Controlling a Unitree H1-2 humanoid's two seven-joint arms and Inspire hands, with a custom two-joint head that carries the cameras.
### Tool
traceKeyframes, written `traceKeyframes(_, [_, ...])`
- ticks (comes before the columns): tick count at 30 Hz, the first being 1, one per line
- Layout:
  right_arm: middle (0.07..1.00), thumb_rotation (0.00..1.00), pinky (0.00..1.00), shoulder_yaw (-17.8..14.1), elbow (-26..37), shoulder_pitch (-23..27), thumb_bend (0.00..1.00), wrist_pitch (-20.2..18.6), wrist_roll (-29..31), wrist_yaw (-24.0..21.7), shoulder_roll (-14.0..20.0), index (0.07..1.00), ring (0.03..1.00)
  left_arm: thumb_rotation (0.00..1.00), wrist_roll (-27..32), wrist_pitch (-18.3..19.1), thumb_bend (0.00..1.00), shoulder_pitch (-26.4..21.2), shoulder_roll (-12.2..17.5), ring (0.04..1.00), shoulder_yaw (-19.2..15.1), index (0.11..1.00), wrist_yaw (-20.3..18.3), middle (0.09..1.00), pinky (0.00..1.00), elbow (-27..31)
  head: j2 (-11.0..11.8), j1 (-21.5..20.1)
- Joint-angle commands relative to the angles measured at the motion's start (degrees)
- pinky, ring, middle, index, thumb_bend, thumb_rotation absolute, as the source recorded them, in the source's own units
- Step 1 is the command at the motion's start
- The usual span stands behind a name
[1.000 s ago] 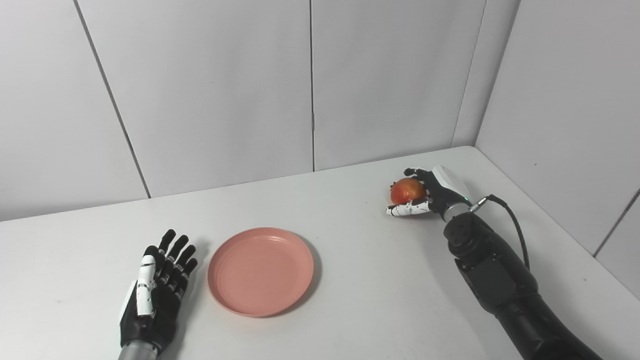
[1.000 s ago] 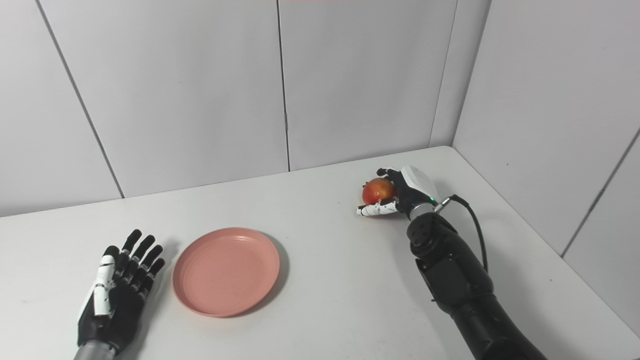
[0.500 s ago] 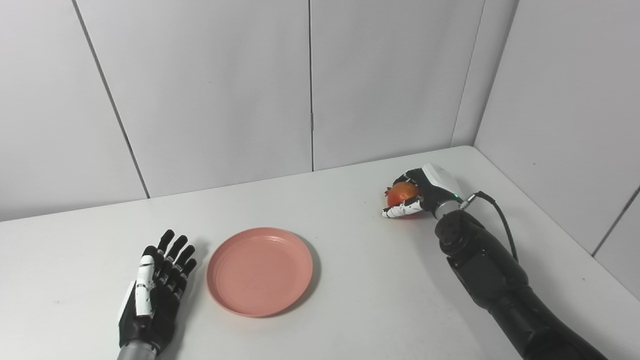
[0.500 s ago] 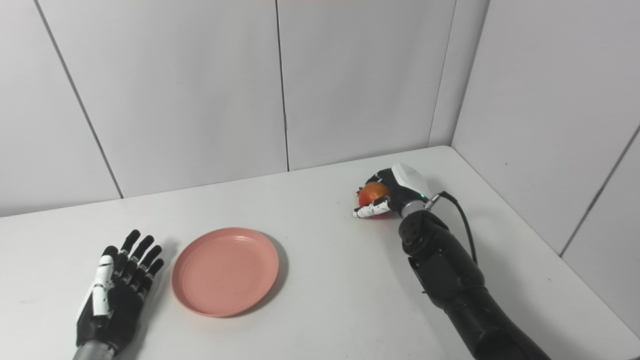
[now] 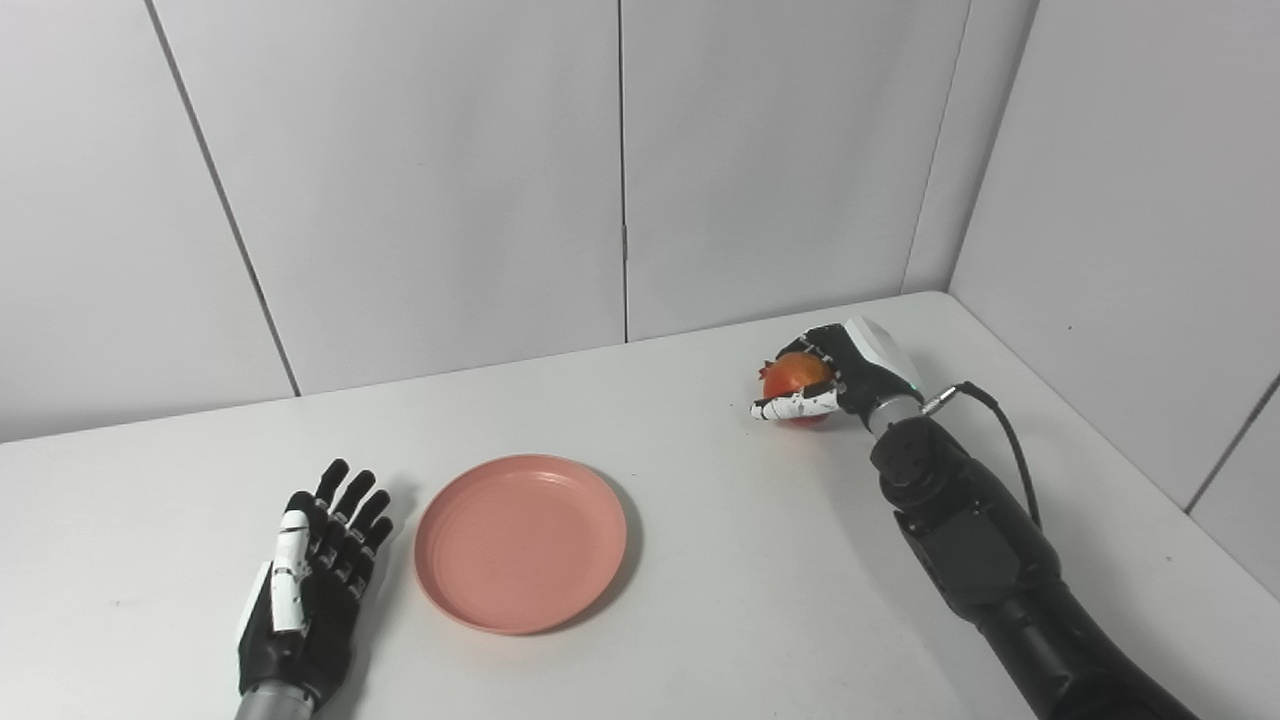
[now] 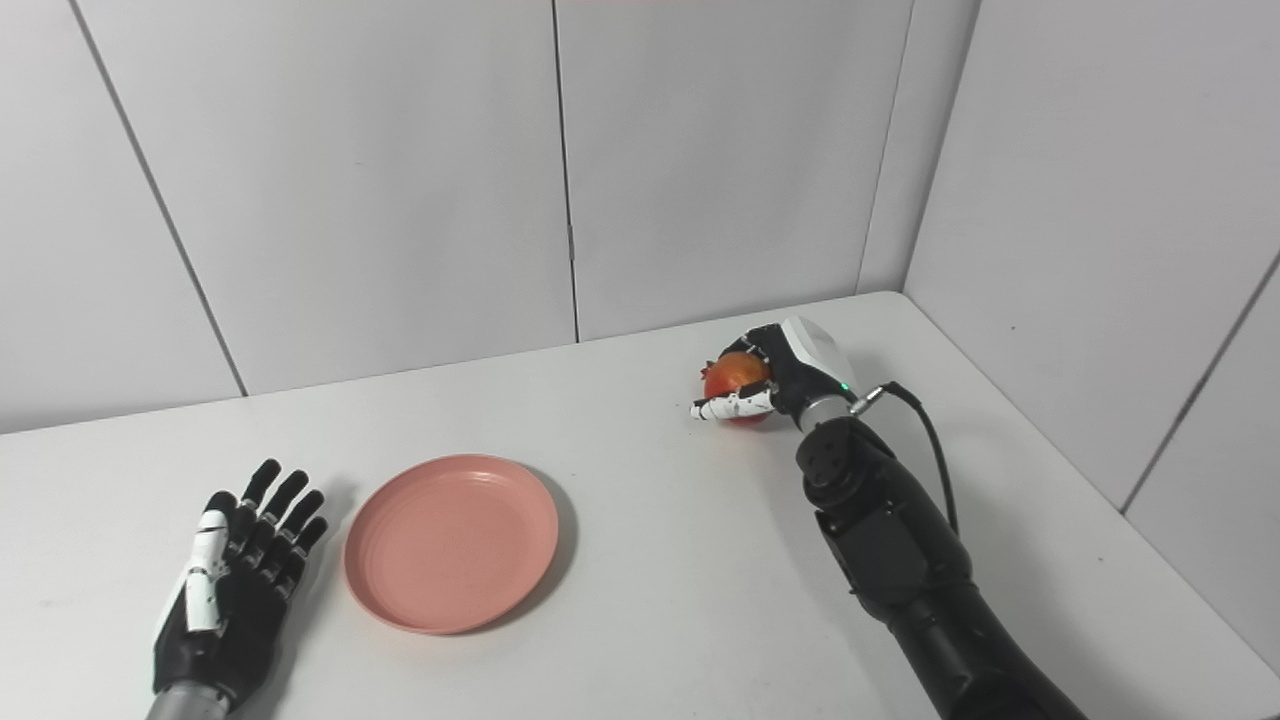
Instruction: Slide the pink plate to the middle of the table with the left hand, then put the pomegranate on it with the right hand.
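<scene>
The pink plate [image 5: 520, 541] lies empty on the white table, left of centre. My left hand [image 5: 310, 580] rests flat beside the plate's left rim, fingers spread, holding nothing. At the far right, my right hand [image 5: 835, 378] is shut on the red pomegranate [image 5: 790, 373], fingers curled over its top and the white thumb under its front. The fruit sits slightly above the table surface, well apart from the plate.
The white table [image 5: 700, 560] is boxed in by grey wall panels behind and on the right. A black cable [image 5: 1000, 430] loops off the right wrist.
My right hand closed around the pomegranate and shifted it a little left and up. The left hand and plate stayed where they were.
</scene>
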State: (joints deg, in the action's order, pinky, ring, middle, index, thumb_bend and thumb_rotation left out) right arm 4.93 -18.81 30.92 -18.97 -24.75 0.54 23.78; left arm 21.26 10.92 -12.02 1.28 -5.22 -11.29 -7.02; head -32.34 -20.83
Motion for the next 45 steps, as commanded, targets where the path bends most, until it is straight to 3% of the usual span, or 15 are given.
traceKeyframes(1, [0.429, 0.17, 0.33, -0.9, 3.2, 1.8, 0.4, -0.7, -0.4, 0.2, 1.1, 0.46, 0.369, 1.0, -0.4, 0.7, 0.4, 0.0, -0.1, 0.946, 0.1, 0.95, 0.5, 0.953, 0.98, -0.3, 0.0, 0.1])
traceKeyframes(10, [0.433, 0.14, 0.34, -0.4, 13.9, 0.6, 0.42, -3.6, -0.8, -2.6, 0.9, 0.449, 0.376, 1.0, -1.3, 0.7, 0.4, -0.1, -0.9, 0.944, 0.8, 0.953, 1.3, 0.952, 0.98, -0.3, 0.1, 2.2])
traceKeyframes(20, [0.442, 0.12, 0.33, 2.7, 24.7, 1.3, 0.42, -5.9, -2.9, -6.5, -2.3, 0.481, 0.376, 1.0, -3.8, 0.3, 0.4, 0.0, -2.4, 0.941, 1.8, 0.952, 3.0, 0.952, 0.97, 0.4, 0.1, 4.5])
traceKeyframes(28, [0.443, 0.06, 0.32, 5.4, 27.3, 1.7, 0.45, -3.8, -3.1, -8.2, -6.5, 0.483, 0.372, 1.0, -6.0, -0.2, 0.4, 0.0, -3.4, 0.943, 2.5, 0.954, 4.3, 0.955, 0.97, 0.9, -0.2, 7.3])
traceKeyframes(40, [0.447, 0.13, 0.3, 11.1, 25.4, 2.7, 0.45, -1.5, -5.4, -8.7, -10.8, 0.507, 0.361, 1.0, -9.7, -1.1, 0.39, 0.2, -6.0, 0.943, 3.6, 0.948, 8.0, 0.953, 0.96, 1.9, -1.1, 13.8])
traceKeyframes(45, [0.439, 0.11, 0.31, 12.4, 24.5, 2.6, 0.44, 0.7, -5.3, -8.7, -12.4, 0.511, 0.367, 1.0, -11.1, -1.6, 0.4, 0.2, -7.1, 0.94, 4.0, 0.945, 9.4, 0.951, 0.95, 1.9, -1.6, 16.4])
